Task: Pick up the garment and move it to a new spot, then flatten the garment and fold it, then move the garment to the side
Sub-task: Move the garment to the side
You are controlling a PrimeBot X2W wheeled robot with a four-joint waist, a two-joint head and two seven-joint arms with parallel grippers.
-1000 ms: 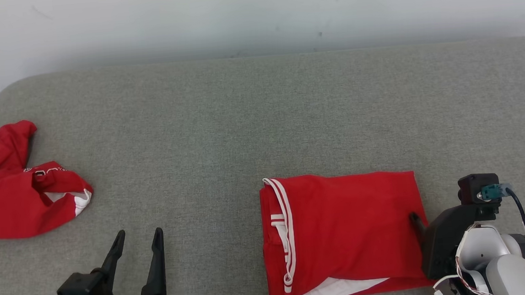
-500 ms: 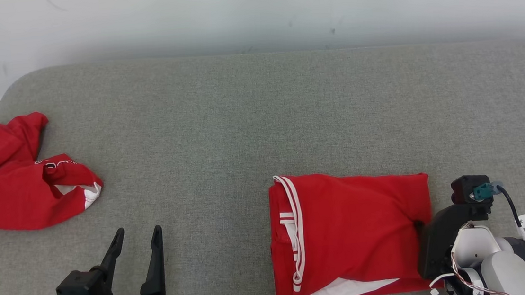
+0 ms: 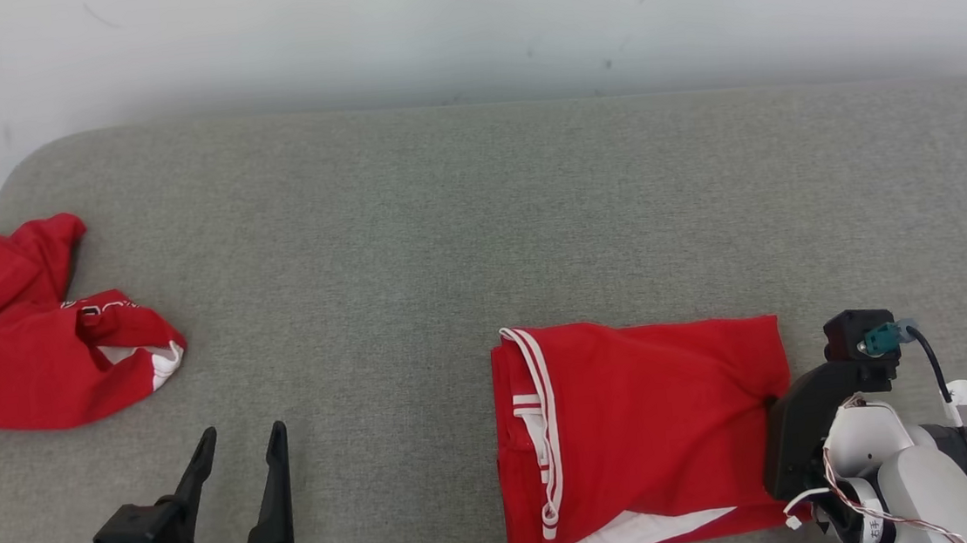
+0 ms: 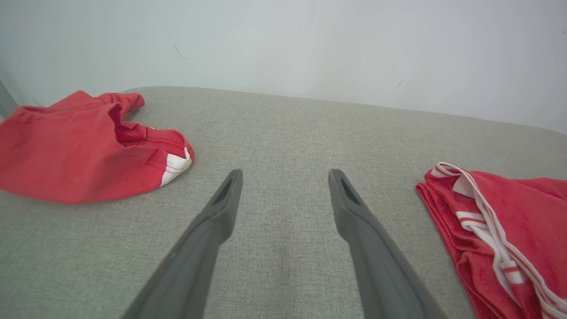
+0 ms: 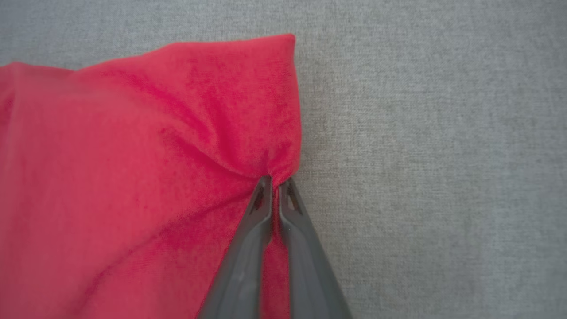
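The garment [image 3: 646, 423] is red with white stripes and lies folded into a rectangle at the lower right of the grey surface; it also shows at the right in the left wrist view [image 4: 505, 221]. My right gripper [image 5: 275, 180] is shut on the garment's [image 5: 155, 177] right edge, and the cloth puckers at the fingertips. In the head view that gripper [image 3: 771, 404] sits at the garment's right edge, mostly hidden by its own wrist. My left gripper [image 3: 238, 435] stands open over bare surface at the lower left [image 4: 283, 177], holding nothing.
A second red garment [image 3: 35, 346] lies crumpled at the far left edge of the grey padded surface [image 3: 446, 240], also seen in the left wrist view [image 4: 84, 146]. A pale wall [image 3: 461, 20] runs behind the surface.
My right gripper has closed on the folded garment's right edge, bunching the cloth there. The head camera has shifted a little. The left gripper stays open in place.
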